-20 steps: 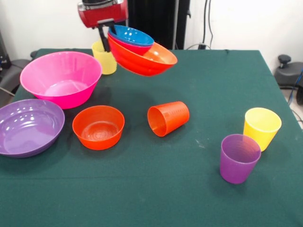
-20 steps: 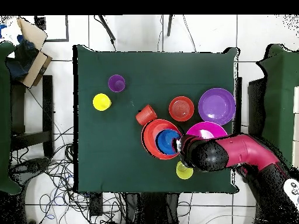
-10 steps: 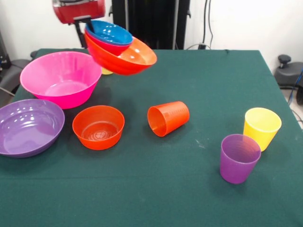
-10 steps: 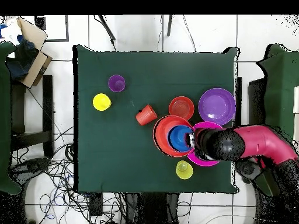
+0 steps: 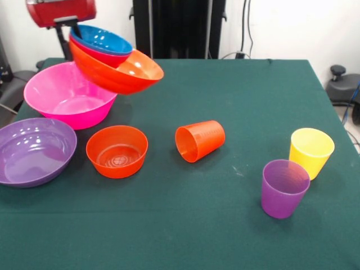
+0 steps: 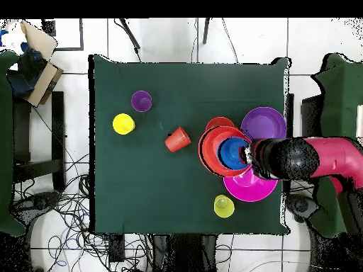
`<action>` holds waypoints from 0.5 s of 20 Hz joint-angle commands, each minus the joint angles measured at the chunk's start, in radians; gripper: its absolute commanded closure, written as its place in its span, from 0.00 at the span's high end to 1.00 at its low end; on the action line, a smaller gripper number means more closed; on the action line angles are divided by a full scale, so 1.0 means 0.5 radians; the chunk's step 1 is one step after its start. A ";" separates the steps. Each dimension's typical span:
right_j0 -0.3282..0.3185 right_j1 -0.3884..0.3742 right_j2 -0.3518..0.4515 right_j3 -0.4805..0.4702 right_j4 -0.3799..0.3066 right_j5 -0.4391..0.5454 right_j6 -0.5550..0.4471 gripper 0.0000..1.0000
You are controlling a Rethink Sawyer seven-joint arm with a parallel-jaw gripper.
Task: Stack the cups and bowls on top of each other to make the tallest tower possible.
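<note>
Gripping the rim of a nested trio of bowls, the tool (image 5: 66,28) holds them tilted in the air above the desk (image 5: 225,225), over the edge of the big pink bowl (image 5: 67,98). The trio is a wide orange bowl (image 5: 121,76) at the bottom, a red bowl (image 5: 101,56) inside it, and a blue bowl (image 5: 101,39) on top. They hang at a slant, probably because the tool pinches only one side of the rim, so their weight tips the free side down.

The pink bowl sits near the desk's left edge in the front view. My reading is that the trio is being carried over toward the purple bowl. Just in front of the pink bowl, touching or nearly so, rests the wide purple bowl (image 5: 34,149) at the left edge, with a small orange bowl (image 5: 117,151) beside that. An orange cup (image 5: 199,140) lies on its side near the desk's middle. A yellow cup (image 5: 311,152) and a purple cup (image 5: 284,188) stand upright close together toward the right edge. The overhead view shows a second yellow cup (image 6: 224,206) upright near the pink bowl, toward the desk's bottom edge.

No brand, label or readable writing shows anywhere.
</note>
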 commanded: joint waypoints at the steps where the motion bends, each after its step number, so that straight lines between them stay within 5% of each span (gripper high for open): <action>1: 0.094 0.187 0.029 -0.359 0.015 0.296 -0.818 0.00; 10: 0.067 0.389 -0.033 -0.603 -0.072 0.316 -1.099 0.00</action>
